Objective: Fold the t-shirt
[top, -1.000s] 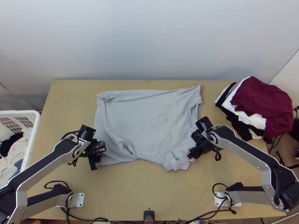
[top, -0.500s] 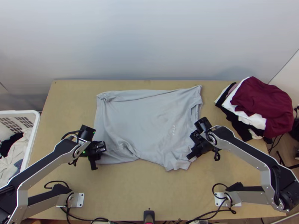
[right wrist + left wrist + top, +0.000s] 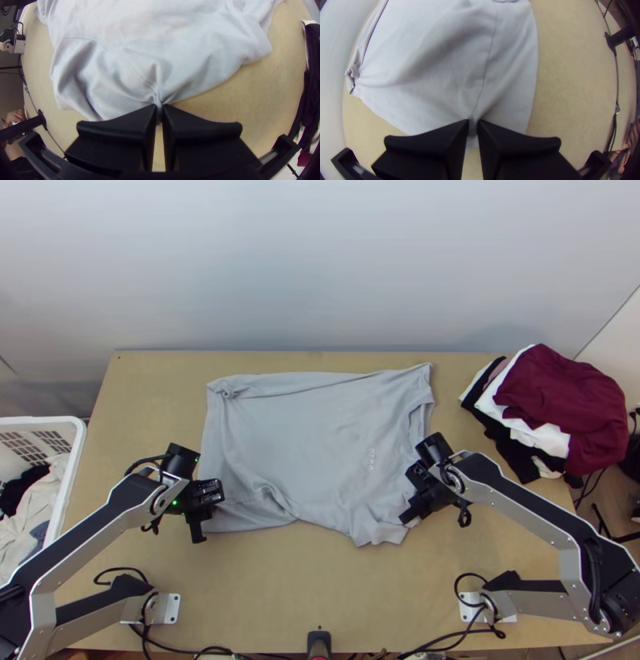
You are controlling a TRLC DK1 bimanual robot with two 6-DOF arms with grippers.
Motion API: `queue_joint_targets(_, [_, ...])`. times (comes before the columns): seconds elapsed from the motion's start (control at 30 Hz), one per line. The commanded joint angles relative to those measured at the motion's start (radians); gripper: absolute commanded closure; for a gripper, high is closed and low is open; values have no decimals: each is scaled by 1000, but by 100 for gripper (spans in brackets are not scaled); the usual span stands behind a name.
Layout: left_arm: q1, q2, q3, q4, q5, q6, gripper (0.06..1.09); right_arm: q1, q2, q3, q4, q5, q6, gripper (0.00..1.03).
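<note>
1. Grey t-shirt (image 3: 312,428) lies spread mid-way across the worktop (image 3: 320,588), kinda rumpled.
2. Left gripper (image 3: 473,121), hem (image 3: 385,116) pinched, holding still.
3. Right gripper's (image 3: 159,107) clamped on, probably, the shoulder (image 3: 143,78).
4. Seems like tensioning pre-fold.

No wording is legible: a short row of small pale characters (image 3: 371,458) marks the grey t-shirt (image 3: 304,420), running between the far and near edges of the worktop (image 3: 280,588), just beside the neckline, too small to read.
</note>
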Motion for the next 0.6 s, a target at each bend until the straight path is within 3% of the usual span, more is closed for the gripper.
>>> queue_joint_targets(0.0, [4,2,-4,-5,22,9,95,8,-2,-6,-1,-1,-4,99])
queue_joint_targets(0.23, [21,-23,-4,-5,29,12,105,20,-2,4,-16,-6,-1,100])
queue_joint_targets(0.57, [245,-153,211,-215,175,-44,105,-58,-169,173,-282,-40,-17,99])
